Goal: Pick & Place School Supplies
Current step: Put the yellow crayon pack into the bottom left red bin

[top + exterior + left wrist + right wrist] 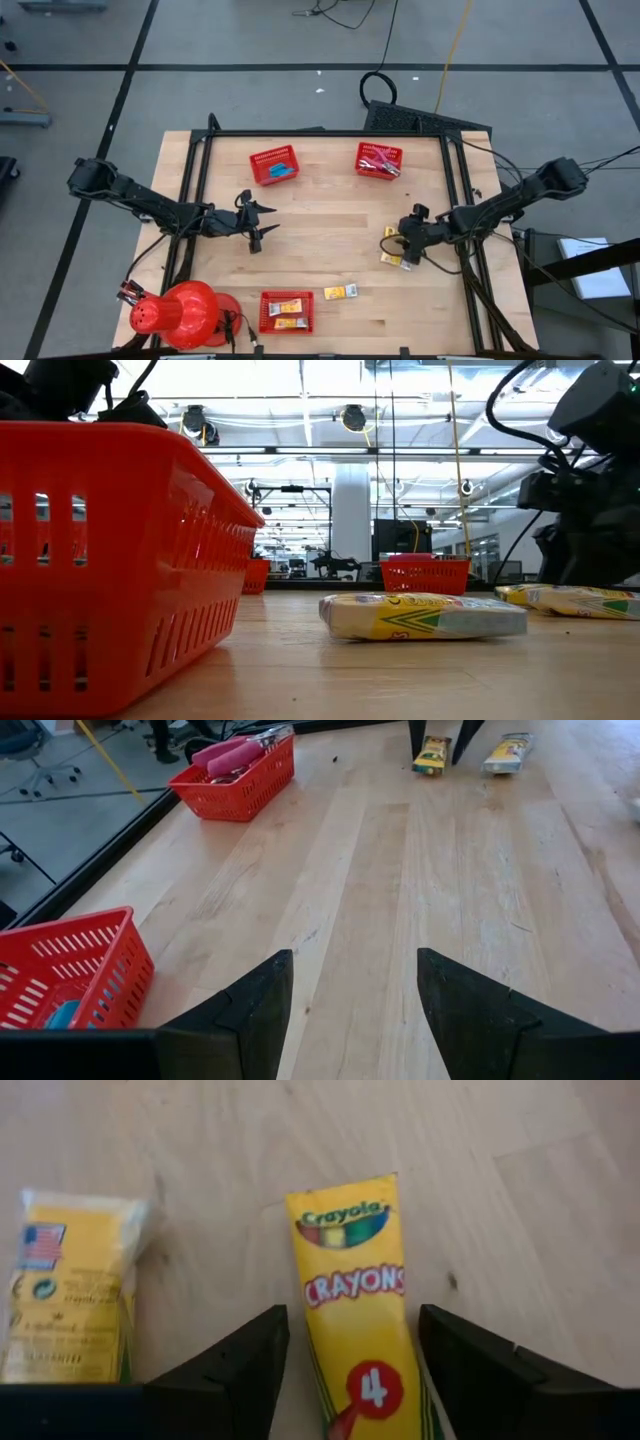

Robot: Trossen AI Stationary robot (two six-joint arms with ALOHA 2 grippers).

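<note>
Yellow crayon packet [360, 1330] lies between the spread right pincer [352, 1370] — untouched; left pincer [352, 1010] spread.

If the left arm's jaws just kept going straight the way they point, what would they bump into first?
Mostly bare table. The left gripper, jaws open, points across it toward the right gripper and the crayon packets beside it; whether the table or one of those comes first is unclear.
</note>
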